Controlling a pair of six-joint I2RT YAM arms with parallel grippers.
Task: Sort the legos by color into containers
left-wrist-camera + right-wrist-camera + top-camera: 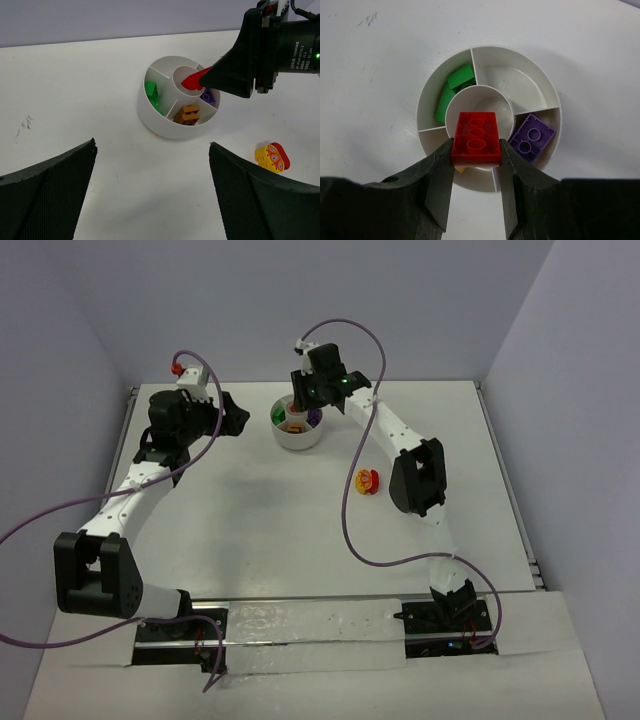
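Observation:
My right gripper (pixel 476 150) is shut on a red lego (pixel 475 137), underside up, held just above the centre well of the white bowl (pixel 540 75). The bowl (pixel 298 436) stands at the table's far middle. Green legos (pixel 452 90) lie in its left section, a purple lego (pixel 535 137) in its right section, an orange-brown lego (pixel 187 114) in the near one. A yellow-and-red lego (pixel 368 480) lies on the table right of the bowl, also in the left wrist view (pixel 272 156). My left gripper (pixel 152 195) is open and empty, left of the bowl (pixel 167 120).
The table's back edge (pixel 250 385) runs just behind the bowl. The right arm's forearm (pixel 420 475) hangs close beside the yellow-and-red lego. Purple cables loop over both arms.

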